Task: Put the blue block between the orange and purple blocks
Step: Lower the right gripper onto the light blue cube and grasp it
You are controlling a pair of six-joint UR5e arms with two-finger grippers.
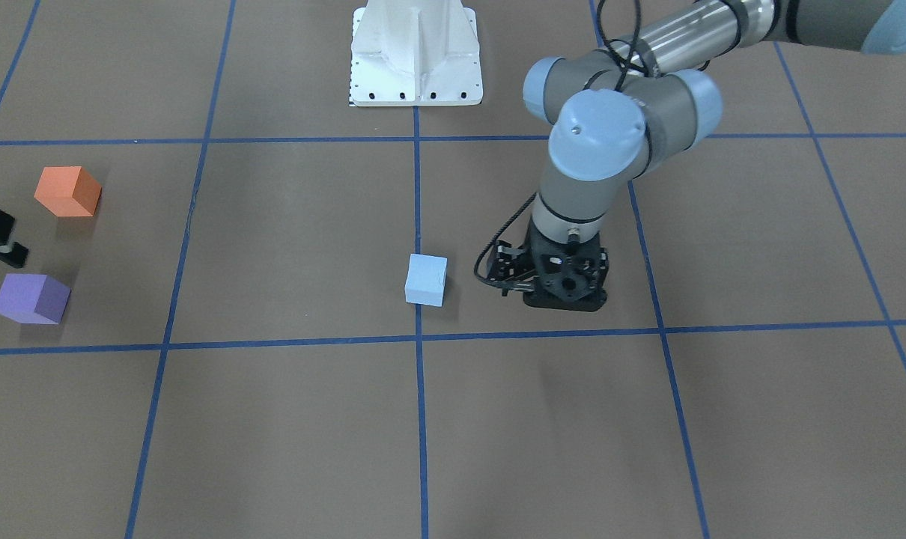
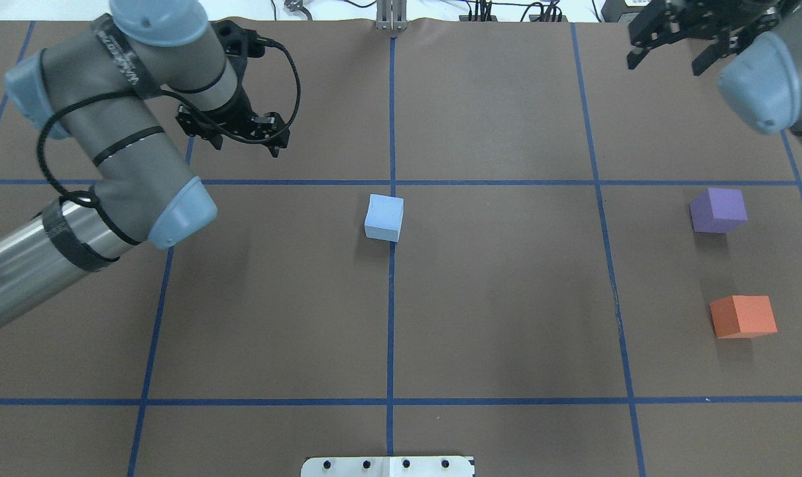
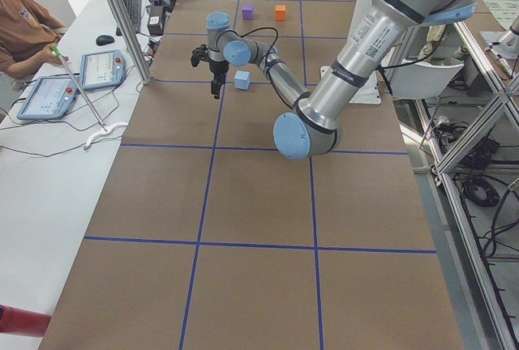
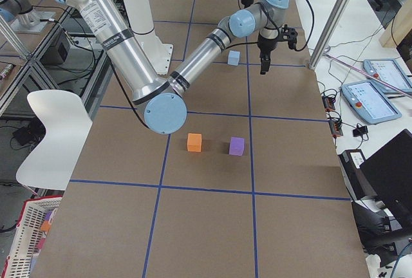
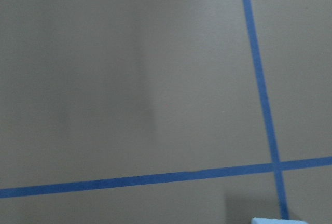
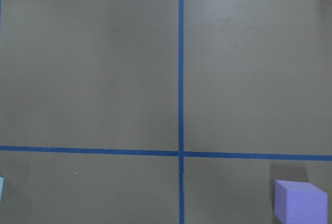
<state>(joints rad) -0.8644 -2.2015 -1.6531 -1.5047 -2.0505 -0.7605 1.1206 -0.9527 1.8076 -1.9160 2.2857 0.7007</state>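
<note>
Start at the left of the overhead view: the left hand (image 2: 245, 142) hangs over the counter (image 2: 507, 298) with its two fingers spread wide, and it holds nothing. The blue block (image 2: 384, 216) sits near the middle, on a blue tape line (image 2: 390, 318), and the hand is off to one side of it, not touching. Further right the purple block (image 2: 718, 210) and the orange block (image 2: 742, 316) sit well apart from the blue one, with a bare gap between them; the right hand (image 2: 669, 56) is moving beyond the purple block, its fingers wide too and empty.

The job right now looks like getting the right hand onto the blue block. To do it well, the hand should slide over until the block is right under the middle of it; the block sits a little turned, so the fingers should turn to match two flat sides; then go straight down and squeeze softly (a poke on one corner would likely spin it). The gap is a long way off, so the lift should be high enough to clear the counter.

The front-facing view hides the left hand's fingers under its wrist; the overhead view shows them. The left wrist view catches only a thin bit of the blue block at its bottom edge. The right wrist view shows the purple block in its corner, but not the orange one.
</note>
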